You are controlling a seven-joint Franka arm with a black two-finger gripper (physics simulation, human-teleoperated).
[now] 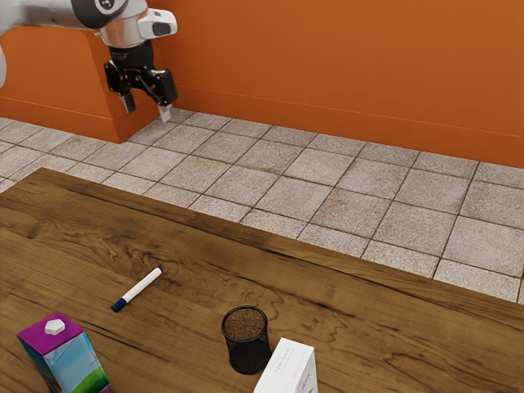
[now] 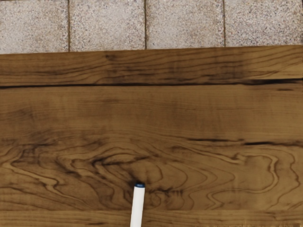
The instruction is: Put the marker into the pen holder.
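I count one marker (image 1: pixel 141 286), one mesh pen holder (image 1: pixel 249 344), one carton (image 1: pixel 70 360), one white box (image 1: pixel 288 368); the marker is white, dark blue at both ends, lying on the table (image 1: pixel 188 246); bare wood separates it from holder, carton and table edge; my gripper (image 1: pixel 147 109) stands wide apart, holding nothing.

A hand could pass between the carton (image 1: pixel 75 365) and pen holder (image 1: pixel 248 348), which a white box (image 1: pixel 288 368) crowds.
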